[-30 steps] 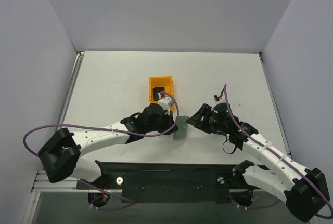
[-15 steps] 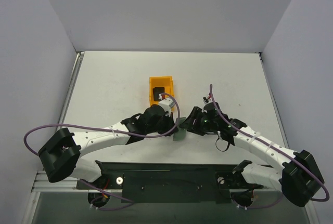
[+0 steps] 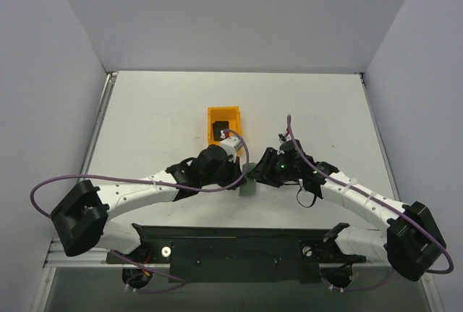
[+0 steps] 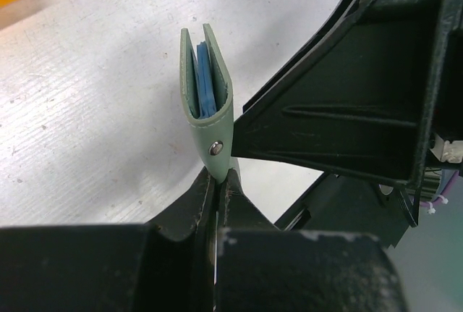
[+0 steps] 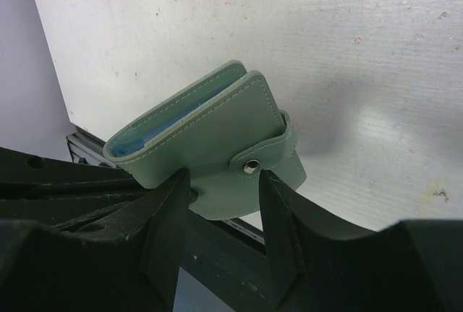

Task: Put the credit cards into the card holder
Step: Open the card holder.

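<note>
So the left gripper (image 4: 219, 182) is pinched tight on the edge of the green card holder (image 4: 206, 84), holding it up over the tabletop (image 3: 159, 109), while the right gripper (image 5: 224, 190) has both fingers at one face of it, can't tell if it's actually squeezing.

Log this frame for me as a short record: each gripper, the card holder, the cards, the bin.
left gripper: shut on the card holder, pinching its edge
right gripper: both fingers on one side of the card holder; grip unclear
card holder: folded, held on edge between the two arms, blue lining showing
credit cards: black, lying in the orange bin; count not clear
task stage: no card in either gripper
</note>
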`<state>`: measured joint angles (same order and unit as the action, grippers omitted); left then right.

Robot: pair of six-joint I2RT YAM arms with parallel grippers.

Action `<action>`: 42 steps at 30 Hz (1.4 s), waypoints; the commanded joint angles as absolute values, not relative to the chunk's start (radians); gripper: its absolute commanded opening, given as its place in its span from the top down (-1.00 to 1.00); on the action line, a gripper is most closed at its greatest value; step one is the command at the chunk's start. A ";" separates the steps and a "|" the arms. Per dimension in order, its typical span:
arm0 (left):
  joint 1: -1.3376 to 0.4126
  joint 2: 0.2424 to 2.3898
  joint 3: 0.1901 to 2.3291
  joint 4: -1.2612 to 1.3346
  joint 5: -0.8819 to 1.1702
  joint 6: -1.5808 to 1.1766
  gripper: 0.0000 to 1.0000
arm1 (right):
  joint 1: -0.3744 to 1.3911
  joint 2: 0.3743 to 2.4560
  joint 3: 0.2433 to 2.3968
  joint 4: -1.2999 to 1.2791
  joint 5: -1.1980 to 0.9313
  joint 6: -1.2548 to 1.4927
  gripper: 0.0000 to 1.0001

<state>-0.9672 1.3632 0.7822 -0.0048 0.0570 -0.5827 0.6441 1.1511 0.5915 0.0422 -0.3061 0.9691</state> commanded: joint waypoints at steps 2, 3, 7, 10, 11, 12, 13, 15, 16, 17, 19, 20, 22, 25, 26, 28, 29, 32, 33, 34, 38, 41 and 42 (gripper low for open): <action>-0.977 1.276 0.812 0.097 0.120 -0.577 1.00 | 0.650 1.203 0.627 0.012 -0.288 0.966 0.24; -0.977 1.275 0.811 0.095 0.114 -0.577 1.00 | 0.650 1.212 0.630 0.005 -0.291 0.963 0.25; -0.976 1.262 0.808 0.089 0.097 -0.577 1.00 | 0.652 1.233 0.638 -0.032 -0.287 0.950 0.29; -0.976 1.256 0.808 0.091 0.097 -0.577 1.00 | 0.652 1.243 0.640 -0.051 -0.272 0.942 0.29; -0.976 1.255 0.808 0.091 0.098 -0.578 1.00 | 0.652 1.250 0.641 -0.055 -0.272 0.937 0.29; -0.976 1.255 0.808 0.091 0.097 -0.577 1.00 | 0.650 1.253 0.644 -0.060 -0.273 0.930 0.30; -0.976 1.255 0.810 0.091 0.098 -0.577 1.00 | 0.652 1.261 0.650 -0.069 -0.273 0.928 0.30; -0.976 1.256 0.810 0.089 0.092 -0.577 1.00 | 0.655 1.272 0.663 -0.093 -0.265 0.914 0.32; -0.974 1.255 0.810 0.083 0.086 -0.577 1.00 | 0.655 1.275 0.678 -0.110 -0.244 0.901 0.34; -0.973 1.256 0.810 0.080 0.081 -0.575 1.00 | 0.663 1.278 0.686 -0.153 -0.227 0.893 0.35; -0.971 1.253 0.811 0.064 0.066 -0.572 1.00 | 0.670 1.279 0.713 -0.217 -0.177 0.864 0.36; -0.969 1.255 0.811 0.054 0.057 -0.571 1.00 | 0.676 1.279 0.730 -0.239 -0.140 0.844 0.38; -0.963 1.250 0.808 0.045 0.043 -0.571 1.00 | 0.687 1.284 0.759 -0.332 -0.083 0.793 0.45; -0.950 1.241 0.802 0.032 0.031 -0.572 1.00 | 0.738 1.311 0.854 -0.526 0.218 0.733 0.55; -0.948 1.238 0.799 0.032 0.023 -0.575 1.00 | 0.736 1.304 0.871 -0.558 0.231 0.730 0.56; -0.942 1.232 0.796 0.032 0.017 -0.580 1.00 | 0.720 1.260 0.859 -0.540 0.226 0.726 0.57; -0.939 1.232 0.796 0.032 0.017 -0.580 1.00 | 0.718 1.244 0.854 -0.519 0.184 0.718 0.57; -0.934 1.236 0.796 0.031 0.017 -0.580 1.00 | 0.713 1.152 0.799 -0.361 0.089 0.718 0.59; -0.934 1.241 0.796 0.032 0.018 -0.580 1.00 | 0.712 1.134 0.784 -0.330 0.045 0.730 0.58; -0.933 1.244 0.798 0.031 0.018 -0.583 1.00 | 0.712 1.102 0.757 -0.274 0.031 0.739 0.58; -0.931 1.249 0.792 0.040 0.028 -0.591 1.00 | 0.716 1.020 0.694 -0.155 -0.023 0.750 0.57; -0.931 1.246 0.792 0.038 0.028 -0.591 1.00 | 0.719 0.960 0.641 -0.075 -0.067 0.732 0.47; -0.931 1.247 0.792 0.038 0.026 -0.589 1.00 | 0.718 0.948 0.641 -0.072 -0.069 0.727 0.45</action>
